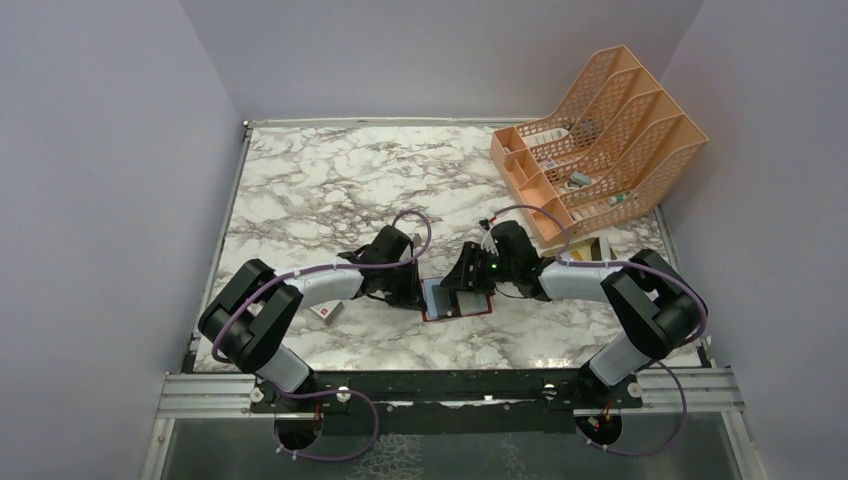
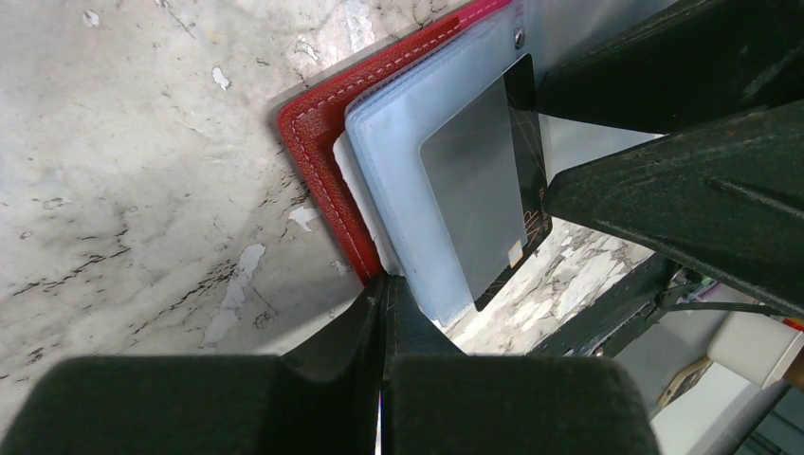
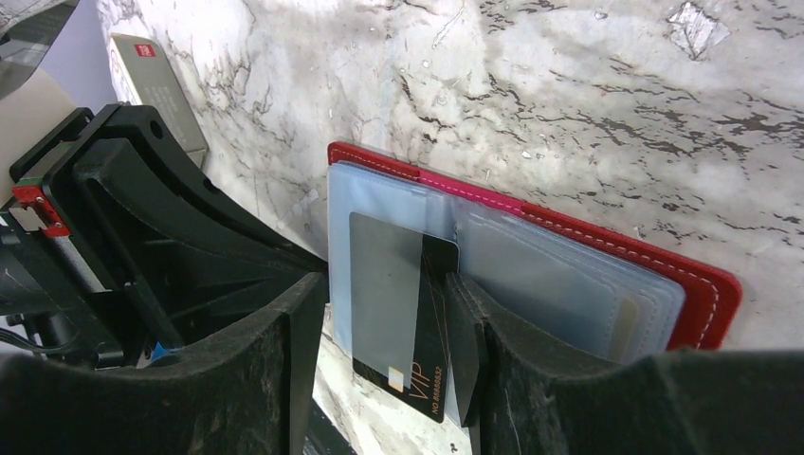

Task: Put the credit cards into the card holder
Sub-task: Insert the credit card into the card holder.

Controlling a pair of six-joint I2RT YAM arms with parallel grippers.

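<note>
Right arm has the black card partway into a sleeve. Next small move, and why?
Probably push the black card further into the clear sleeve, sliding along the slot. Its VIP end sticks out past the sleeve's edge, so it is only partly seated. The right tool straddles the card, and the left tool looks closed at the edge of the red card holder, apparently steadying it.

The top external view looks down from behind on the whole table [image 1: 300, 190], while the 2 wrist views sit close over the open card holder [image 2: 322, 161], facing each other across it.
</note>
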